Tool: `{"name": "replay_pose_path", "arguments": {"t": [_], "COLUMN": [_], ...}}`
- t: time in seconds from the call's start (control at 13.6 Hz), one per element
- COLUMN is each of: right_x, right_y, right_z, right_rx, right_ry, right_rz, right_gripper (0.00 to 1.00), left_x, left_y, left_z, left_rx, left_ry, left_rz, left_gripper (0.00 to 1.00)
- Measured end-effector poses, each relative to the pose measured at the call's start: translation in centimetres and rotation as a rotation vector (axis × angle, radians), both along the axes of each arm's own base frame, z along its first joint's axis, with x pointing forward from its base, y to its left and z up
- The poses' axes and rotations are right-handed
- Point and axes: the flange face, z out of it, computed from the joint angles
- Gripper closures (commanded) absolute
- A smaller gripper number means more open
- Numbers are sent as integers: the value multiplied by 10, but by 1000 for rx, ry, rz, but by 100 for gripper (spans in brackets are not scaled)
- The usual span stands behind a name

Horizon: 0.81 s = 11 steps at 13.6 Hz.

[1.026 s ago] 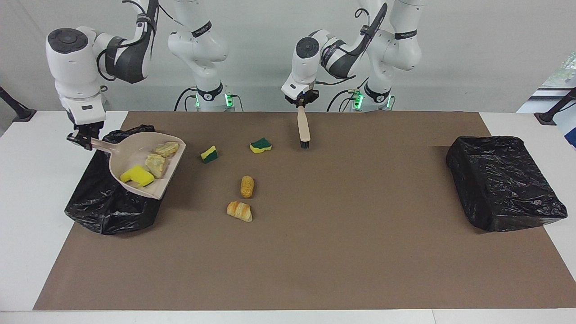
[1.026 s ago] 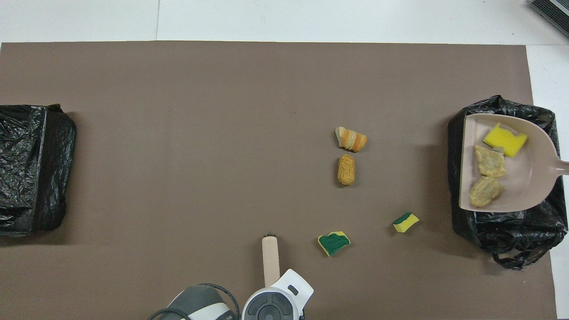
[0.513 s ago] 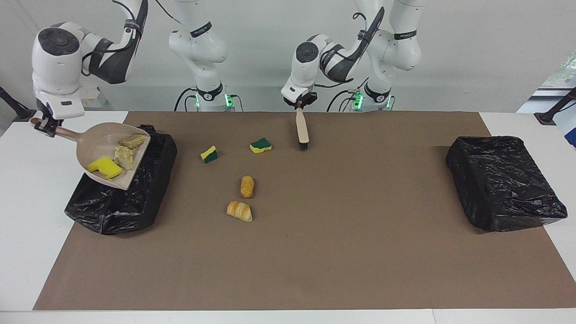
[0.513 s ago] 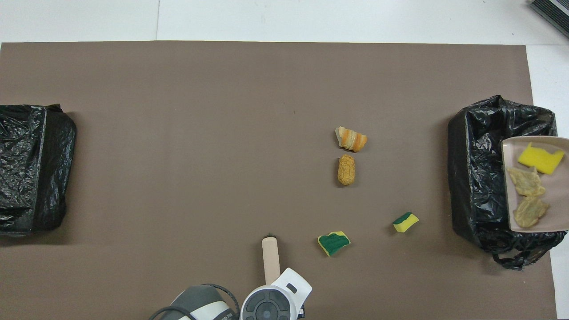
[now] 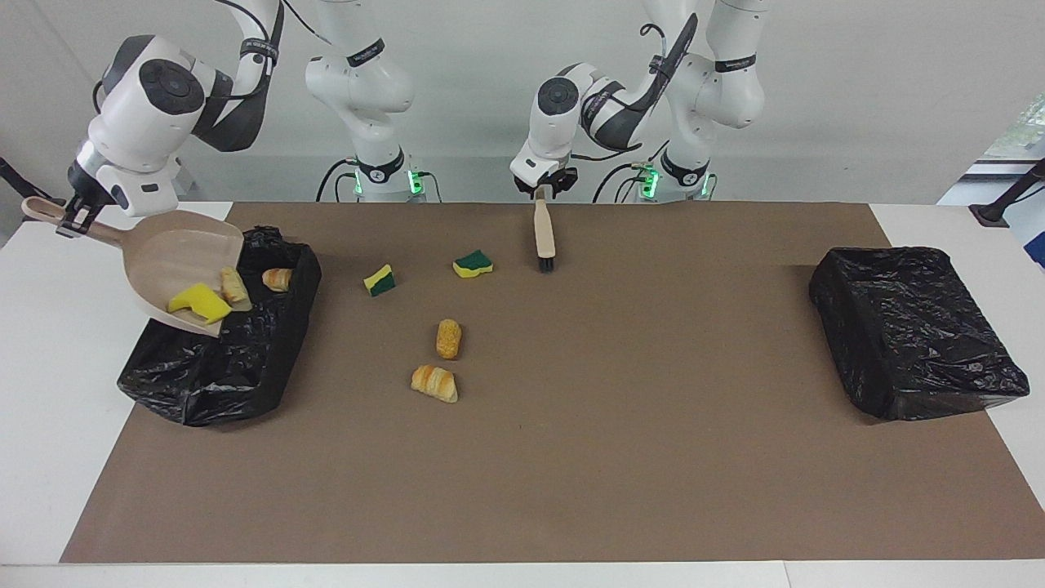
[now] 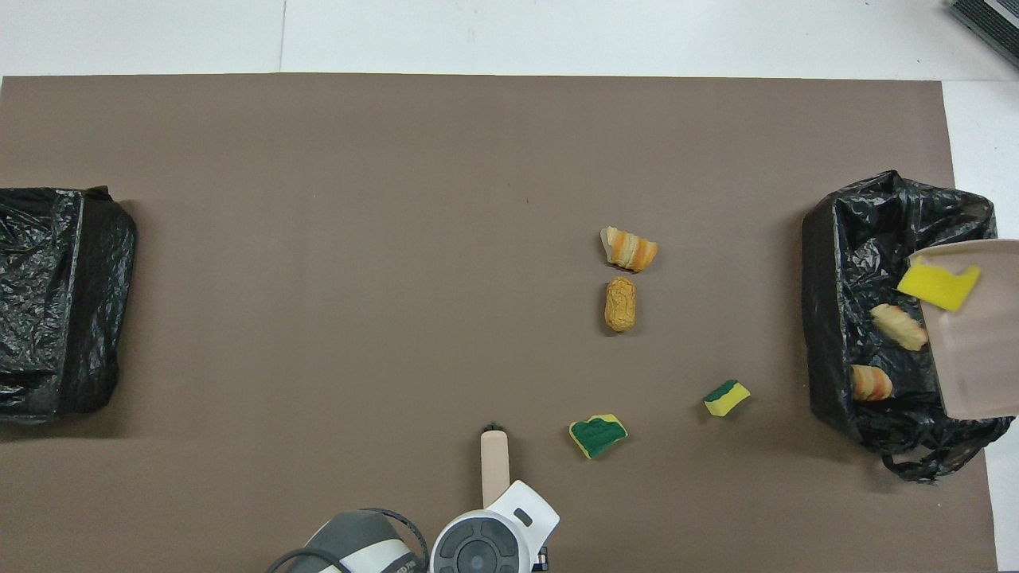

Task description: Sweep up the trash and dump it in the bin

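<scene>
The right gripper (image 5: 72, 219) is pinching the dustpan (image 5: 175, 257) by its handle, fingertips pressed together on it, over the end edge of the tabletop at the right arm's end. It is holding the pan tipped so that the load slides off. The handle is pointing up and out past that edge, and the lip is pointing down into the bin (image 5: 212, 367), so the pan's long axis is sloping toward the bin's middle.

The trash is splitting three ways. A yellow sponge (image 5: 198, 302) is lying at the pan's lip, about to go over by my reading. A pale piece (image 5: 234, 286) is tumbling off the lip beside it, and a browner piece (image 5: 277, 278) is already lying inside the bin near its wall.

Four scraps are waiting on the mat (image 5: 571, 474) between the bin and the tabletop's middle. Two green-and-yellow chunks (image 5: 380, 280) (image 5: 473, 263) are lying nearer the robots' edge. A brown nugget (image 5: 448, 338), its long axis running nearer-to-farther, and a striped bread piece (image 5: 434, 383) are lying farther out.

The left gripper (image 5: 544, 186) is waiting at the robots' edge, mid-table, with the brush (image 5: 544, 233) hanging from it. The handle is up, and the bristles are down at the mat and pointing away from the robots, probably parked clear of the dumping. Whether its fingers are clamping or loosening I cannot tell.

The other bin (image 5: 914, 327) is sitting at the left arm's end.
</scene>
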Motion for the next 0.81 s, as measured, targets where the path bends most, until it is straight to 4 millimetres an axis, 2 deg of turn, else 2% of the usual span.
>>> {"name": "replay_pose_path", "arguments": {"t": [0.22,0.37,0.51,0.59,0.81], "right_x": [1,-1,-1,0,4], "right_y": [13,16,16,17,27], "right_z": [11,18,23,29,44], "right_rx": [-51,-60,-49,-15,105], "right_ry": [18,15,-4,-30,-114], "right_rz": [10,6,-2,-14,-52], "right_gripper": [100,100,100,100,100], "left_x": [6,23,54,76,142], "left_y": [-1,3,15,26,71], "left_z": [7,18,33,44,78], "left_rx": [-16,-27,-17,-6,13], "left_ry": [-7,-22,-68,-107,-178], "left_rz": [-3,-12,-19,-26,-47], "left_gripper": [0,0,0,0,0]}}
